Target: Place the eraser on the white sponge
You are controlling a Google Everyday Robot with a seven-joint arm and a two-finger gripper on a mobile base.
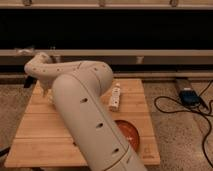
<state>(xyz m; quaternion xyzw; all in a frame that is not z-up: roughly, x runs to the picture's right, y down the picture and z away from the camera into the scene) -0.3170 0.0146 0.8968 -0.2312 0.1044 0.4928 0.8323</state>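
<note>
- The hand [31, 82] sits at the far-left corner of the wooden counter [35, 135], at the end of the arm [85, 110]. Only a dark tip shows below the wrist at the counter's edge.
- I cannot tell whether it is apart, together or clamped on anything.
- Neither the eraser nor the white sponge is visible. If they lie on the counter, the arm's bulk probably hides them, so which way either lies from the hand cannot be judged.
- The arm rises from the lower middle, bends at a large elbow above the counter's centre, then reaches left and down to the wrist.
- Visible right of the arm: a white power strip [115, 98], long axis running roughly front to back, and a red-brown disc [130, 134] partly hidden behind the arm.
</note>
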